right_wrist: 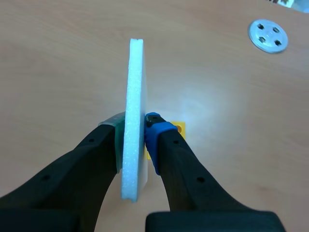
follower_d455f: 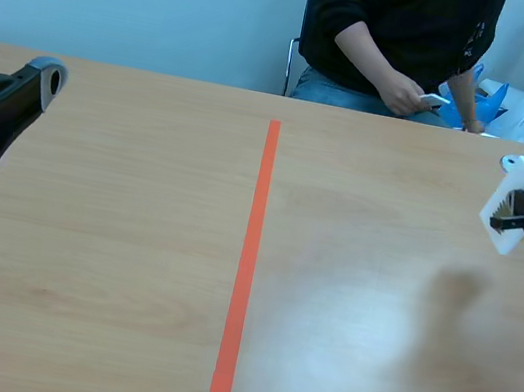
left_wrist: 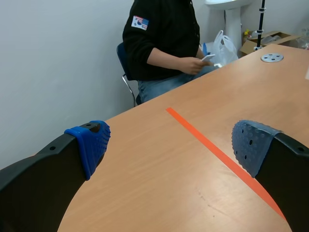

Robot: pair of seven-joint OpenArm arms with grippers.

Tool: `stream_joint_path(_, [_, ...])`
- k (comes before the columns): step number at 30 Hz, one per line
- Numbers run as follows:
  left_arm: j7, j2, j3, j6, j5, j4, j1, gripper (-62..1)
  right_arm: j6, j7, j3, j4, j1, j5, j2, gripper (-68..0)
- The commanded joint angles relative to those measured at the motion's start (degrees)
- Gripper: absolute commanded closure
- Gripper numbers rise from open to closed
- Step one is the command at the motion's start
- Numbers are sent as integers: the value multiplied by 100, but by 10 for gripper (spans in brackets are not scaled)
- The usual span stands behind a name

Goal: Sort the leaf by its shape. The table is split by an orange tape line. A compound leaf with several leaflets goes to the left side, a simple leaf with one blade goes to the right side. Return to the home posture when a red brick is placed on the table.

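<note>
White foam board (right_wrist: 134, 96) stands upright and edge-on, clamped between pads of right gripper (right_wrist: 135, 140), held above tabletop (follower_d455f: 105, 280). Board face turned away; leaf shape cannot be told. Board thick, grainy, straight-edged. Smooth wood-grain surface spreads wide ahead of gripper. Orange tape line (follower_d455f: 250, 255) well off to its left. Round metal disc (right_wrist: 268, 35) well ahead. Left gripper (left_wrist: 169, 145) fingers wide apart, blue dotted pads.

My worktop (follower_d455f: 108, 260) was pale wood-grain, marked by an orange tape line (follower_d455f: 249, 255). The foam board (right_wrist: 133, 111) was white (its edge faintly speckled). My left end effector (left_wrist: 171, 142) was black with blue dotted pads (left_wrist: 94, 142). My right end effector (right_wrist: 135, 137) was black too, with one pad blue and the other grey-green. The person's top (follower_d455f: 405, 18) was black.
</note>
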Motion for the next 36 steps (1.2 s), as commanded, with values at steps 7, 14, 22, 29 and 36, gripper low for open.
stream_joint_path(7, [-85, -2, -15, 11, -57, 76, 2, -542, -463, 293, 356, -48, -107, 39, 162, -37])
stream_joint_path(14, [-83, -4, -15, 11, -57, 76, 2, -542, -573, 337, 356, -415, -122, 37, -50, -37])
stream_joint_path(22, [-83, -4, -15, 11, -57, 76, 2, -542, -935, 328, 356, -470, -192, 13, -319, -38])
stream_joint_path(29, [-83, -4, -15, 11, -57, 76, 2, -542, -1325, 400, 356, -470, -343, -50, -374, -136])
stream_joint_path(36, [-83, -4, -15, 11, -57, 76, 2, -542, -1364, 409, 361, -470, -372, -50, -374, -202])
